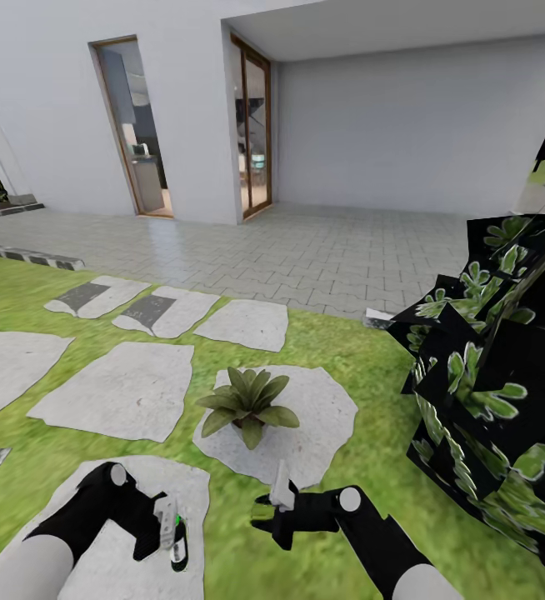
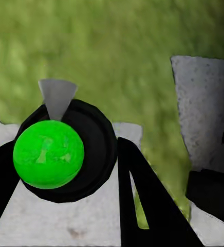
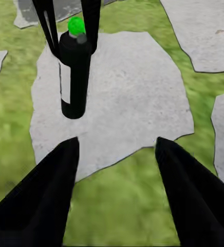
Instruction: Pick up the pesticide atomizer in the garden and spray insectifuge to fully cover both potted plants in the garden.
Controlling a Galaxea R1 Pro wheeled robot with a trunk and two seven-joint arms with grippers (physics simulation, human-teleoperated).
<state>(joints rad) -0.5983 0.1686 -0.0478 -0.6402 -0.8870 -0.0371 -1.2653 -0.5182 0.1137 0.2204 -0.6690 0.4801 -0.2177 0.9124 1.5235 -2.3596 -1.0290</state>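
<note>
The left gripper (image 1: pixel 172 533) fingers pinch the pesticide atomizer (image 3: pixel 74 72), the right gripper (image 3: pixel 117 154) fingers are spread, and spraying the potted plant (image 1: pixel 247 404) looks still to come.

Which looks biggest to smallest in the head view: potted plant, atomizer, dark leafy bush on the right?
1. Dark leafy bush, by far, though it is also nearer the camera.
2. Potted plant.
3. Atomizer, held in the left gripper, partly hidden by it.

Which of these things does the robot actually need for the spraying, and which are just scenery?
Needed:
- atomizer, held in the left gripper
- potted plant on a stone slab
- right gripper, open

Scenery:
- dark leafy bush
- house doors
- paving
</note>
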